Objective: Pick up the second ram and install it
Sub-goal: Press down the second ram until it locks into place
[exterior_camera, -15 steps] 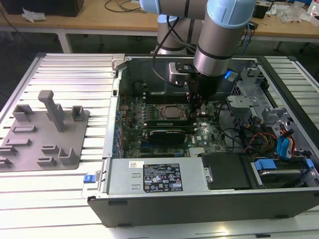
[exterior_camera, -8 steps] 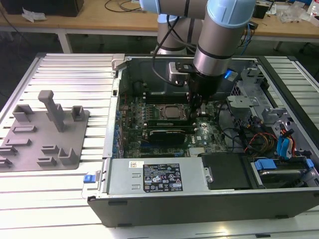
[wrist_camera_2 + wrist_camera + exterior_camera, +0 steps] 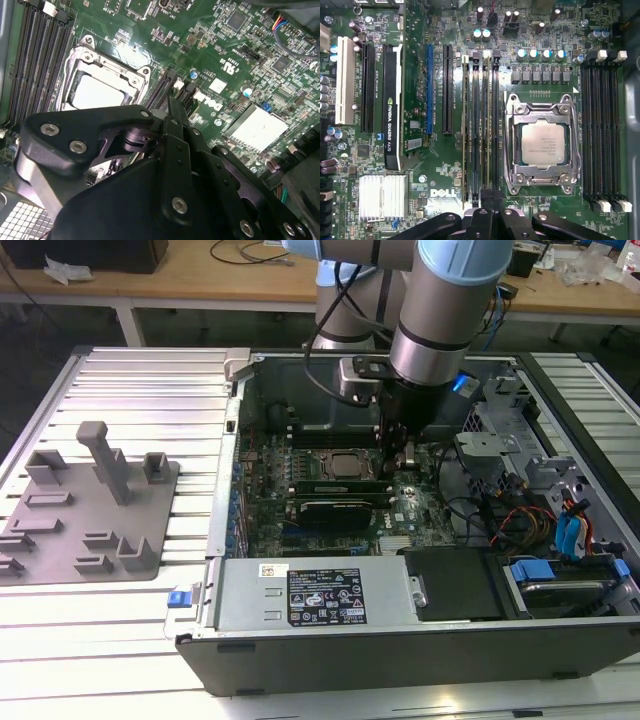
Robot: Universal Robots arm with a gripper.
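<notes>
While the arm stood low inside the open computer case [image 3: 420, 640], its gripper [image 3: 487, 202] hovered at the end of the memory slots just beside the CPU socket [image 3: 542, 145]. The fingers [image 3: 175, 120] looked pinched together over a thin dark edge, likely the second ram [image 3: 486, 125], upright in a slot beside the socket, though I cannot tell whether it was gripped. Judged so, the seating step was in hand; firm, straight downward pressure would be called for.
</notes>
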